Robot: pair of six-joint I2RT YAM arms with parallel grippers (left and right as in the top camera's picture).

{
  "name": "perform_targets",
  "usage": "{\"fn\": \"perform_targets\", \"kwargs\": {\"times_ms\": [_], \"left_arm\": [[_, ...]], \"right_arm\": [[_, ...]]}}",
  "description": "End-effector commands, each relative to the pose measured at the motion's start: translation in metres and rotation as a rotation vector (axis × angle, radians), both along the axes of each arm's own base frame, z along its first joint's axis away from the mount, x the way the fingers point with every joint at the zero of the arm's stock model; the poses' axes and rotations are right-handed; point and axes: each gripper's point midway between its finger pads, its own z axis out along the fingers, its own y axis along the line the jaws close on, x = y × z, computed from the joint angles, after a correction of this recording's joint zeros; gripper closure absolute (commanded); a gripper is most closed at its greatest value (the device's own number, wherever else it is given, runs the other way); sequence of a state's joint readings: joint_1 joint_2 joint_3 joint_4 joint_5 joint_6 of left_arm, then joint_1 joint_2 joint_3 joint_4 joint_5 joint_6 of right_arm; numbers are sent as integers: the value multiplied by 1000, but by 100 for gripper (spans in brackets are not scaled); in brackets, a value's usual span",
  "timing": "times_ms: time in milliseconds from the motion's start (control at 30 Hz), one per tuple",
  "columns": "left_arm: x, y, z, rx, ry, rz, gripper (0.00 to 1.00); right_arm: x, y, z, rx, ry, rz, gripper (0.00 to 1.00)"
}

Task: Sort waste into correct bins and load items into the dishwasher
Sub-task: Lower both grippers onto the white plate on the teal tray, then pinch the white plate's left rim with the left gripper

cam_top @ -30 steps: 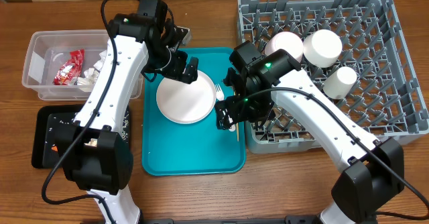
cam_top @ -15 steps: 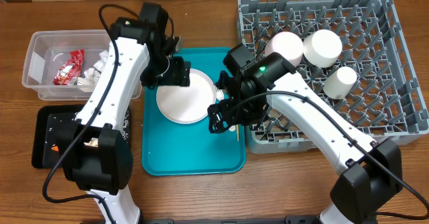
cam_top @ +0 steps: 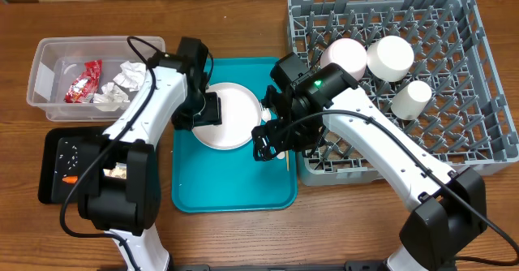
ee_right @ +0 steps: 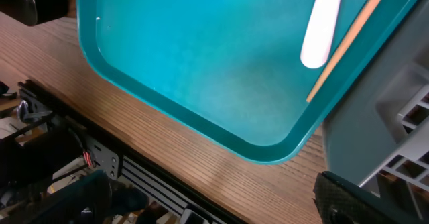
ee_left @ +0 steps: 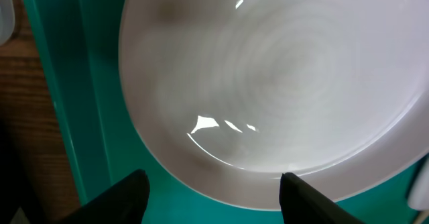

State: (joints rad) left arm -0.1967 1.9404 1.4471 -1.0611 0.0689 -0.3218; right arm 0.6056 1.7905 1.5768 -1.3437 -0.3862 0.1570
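The grey dish rack (cam_top: 478, 101) is filling the table's right rear corner, holding two white bowls (cam_top: 343, 54) and a small white cup (cam_top: 412, 98). The teal serving tray (cam_top: 231, 182) is carrying the white plate (cam_top: 235, 117), with the fork (ee_right: 322, 29) and wooden stick (ee_right: 345, 39) along its right edge. The clear tub (cam_top: 40, 68) is keeping a red wrapper (cam_top: 83, 83) and napkins (cam_top: 123, 78). The black tray (cam_top: 53, 178) is holding a carrot (cam_top: 70, 178). My left claw (ee_left: 218, 194) is hovering partly open at the plate's left rim, gripping nothing. My right claw (ee_right: 224, 197) is gaping wide, empty.

Overhead wide; wrists close over tray (cam_top: 235, 182)
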Motion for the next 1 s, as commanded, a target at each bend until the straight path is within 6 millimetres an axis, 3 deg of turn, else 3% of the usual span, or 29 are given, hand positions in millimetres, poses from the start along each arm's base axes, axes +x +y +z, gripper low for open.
{"fn": "perform_targets", "kwargs": {"times_ms": [0, 800, 967], "left_arm": [[-5, 8, -5, 54, -9, 62, 33], [0, 18, -36, 98, -73, 151, 32], [-2, 19, -40, 97, -72, 153, 53]], "right_arm": [[-1, -1, 6, 10, -22, 4, 0], [1, -2, 6, 0, -34, 3, 0], [3, -4, 4, -16, -44, 1, 0]]}}
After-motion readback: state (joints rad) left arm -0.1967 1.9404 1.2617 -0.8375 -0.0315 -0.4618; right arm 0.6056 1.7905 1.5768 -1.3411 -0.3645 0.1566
